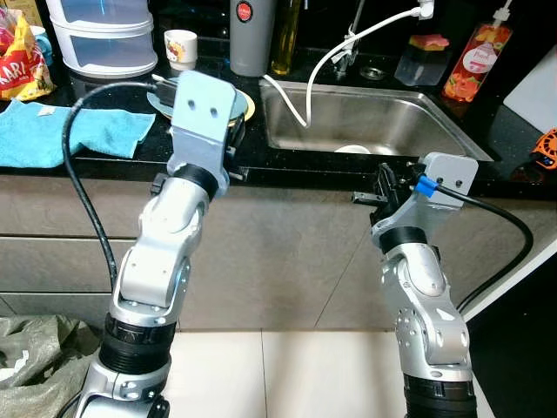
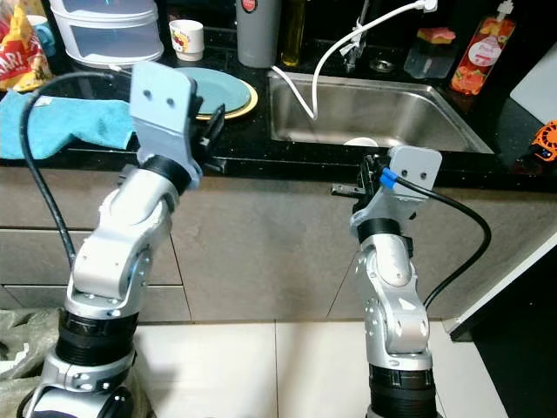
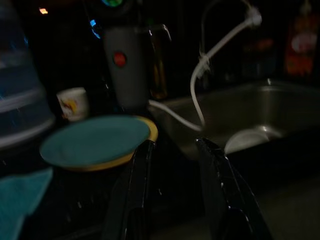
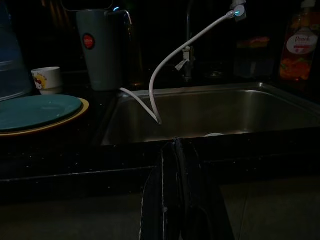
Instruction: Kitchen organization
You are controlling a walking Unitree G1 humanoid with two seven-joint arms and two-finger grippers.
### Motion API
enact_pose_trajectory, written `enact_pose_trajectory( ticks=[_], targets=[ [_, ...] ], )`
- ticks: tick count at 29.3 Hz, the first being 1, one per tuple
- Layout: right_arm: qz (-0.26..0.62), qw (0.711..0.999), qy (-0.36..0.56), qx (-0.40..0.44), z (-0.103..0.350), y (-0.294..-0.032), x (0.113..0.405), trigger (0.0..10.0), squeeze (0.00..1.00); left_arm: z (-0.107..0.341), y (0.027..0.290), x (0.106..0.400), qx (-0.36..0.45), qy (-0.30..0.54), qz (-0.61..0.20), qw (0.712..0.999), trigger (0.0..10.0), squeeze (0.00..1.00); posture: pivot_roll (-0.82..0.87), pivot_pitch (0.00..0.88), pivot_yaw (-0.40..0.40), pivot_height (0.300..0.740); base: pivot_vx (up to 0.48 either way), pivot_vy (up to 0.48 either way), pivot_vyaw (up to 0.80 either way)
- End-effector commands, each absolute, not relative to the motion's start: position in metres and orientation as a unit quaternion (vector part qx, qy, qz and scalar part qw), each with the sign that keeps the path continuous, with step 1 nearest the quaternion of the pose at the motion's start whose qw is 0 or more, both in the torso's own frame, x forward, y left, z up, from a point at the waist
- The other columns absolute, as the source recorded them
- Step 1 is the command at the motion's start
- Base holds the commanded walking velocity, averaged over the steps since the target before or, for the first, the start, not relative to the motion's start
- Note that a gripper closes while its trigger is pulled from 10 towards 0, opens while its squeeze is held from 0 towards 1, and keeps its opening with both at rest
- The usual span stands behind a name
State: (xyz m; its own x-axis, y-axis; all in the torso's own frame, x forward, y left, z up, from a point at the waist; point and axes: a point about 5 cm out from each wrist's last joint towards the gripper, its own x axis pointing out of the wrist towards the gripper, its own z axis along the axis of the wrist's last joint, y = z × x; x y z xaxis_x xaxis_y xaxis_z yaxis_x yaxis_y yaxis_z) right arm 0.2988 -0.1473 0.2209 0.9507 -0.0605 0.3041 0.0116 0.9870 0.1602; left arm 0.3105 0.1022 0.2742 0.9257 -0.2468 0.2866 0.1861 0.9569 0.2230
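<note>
Black counter, teal plate near parted left pincer, right pincer closed

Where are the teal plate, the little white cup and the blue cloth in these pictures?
teal plate point(image 2: 219, 91), right eye view, on its flat centre.
little white cup point(image 1: 180, 47), left eye view, on its printed side.
blue cloth point(image 1: 52, 132), left eye view, on the middle of the cloth.
</note>
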Motion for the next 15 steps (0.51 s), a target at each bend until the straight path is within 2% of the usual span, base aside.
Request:
enact_pose_trajectory(
  ticks=[1,7,11,15],
  targets=[
    [-0.026,0.987,-0.139,0.072,0.21,-0.149,0.298,10.0,0.0,0.255,0.097,0.308,0.121,-0.125,-0.128,0.976,10.0,0.0,0.24,0.028,-0.085,0.74,0.0,0.0,0.0],
    [-0.031,0.993,-0.095,0.06,0.18,-0.149,0.293,10.0,0.0,0.224,0.092,0.293,0.142,-0.11,-0.168,0.969,10.0,0.0,0.24,0.034,-0.093,0.74,0.0,0.0,0.0],
    [-0.023,0.998,-0.02,0.055,0.14,-0.134,0.276,10.0,0.0,0.163,0.097,0.27,0.108,0.006,-0.24,0.965,10.0,0.0,0.23,0.049,-0.104,0.74,0.0,0.0,0.0],
    [-0.007,0.998,0.013,0.056,0.127,-0.125,0.269,10.0,0.0,0.153,0.105,0.264,0.13,0.033,-0.241,0.961,10.0,0.0,0.23,0.058,-0.102,0.74,0.0,0.0,0.0]
  ],
)
